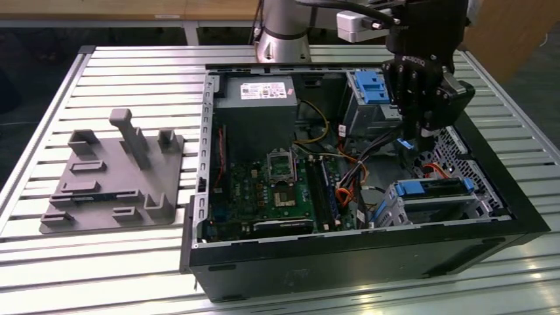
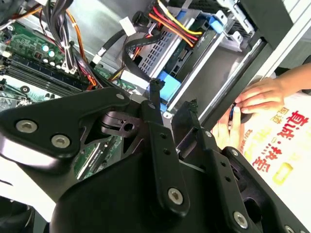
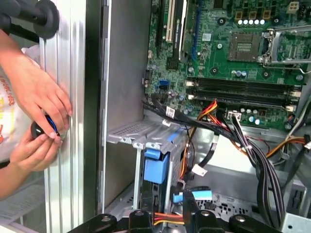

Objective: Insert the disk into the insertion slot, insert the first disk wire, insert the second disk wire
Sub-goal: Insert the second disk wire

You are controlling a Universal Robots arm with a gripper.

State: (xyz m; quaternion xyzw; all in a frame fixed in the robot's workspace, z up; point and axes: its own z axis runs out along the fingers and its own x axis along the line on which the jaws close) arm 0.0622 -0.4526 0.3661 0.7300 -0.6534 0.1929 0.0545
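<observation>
A slatted aluminium tabletop (image 1: 131,72) is brightly lit; a wooden desk (image 1: 105,8) is seen behind it, above dark floor (image 1: 13,79).

I read the surface (image 1: 122,65) as ribbed bare metal with a dull silver sheen. The grey fixture (image 1: 114,184) at the exterior view's left looks like matt plastic. The computer case (image 1: 350,262) is matt black outside. The insertion slot (image 3: 141,132) is perforated silver sheet metal, and the disk (image 1: 435,188) sits in smooth, bright blue plastic. My end effector (image 2: 173,94) is matt black with shiny screw heads.
</observation>
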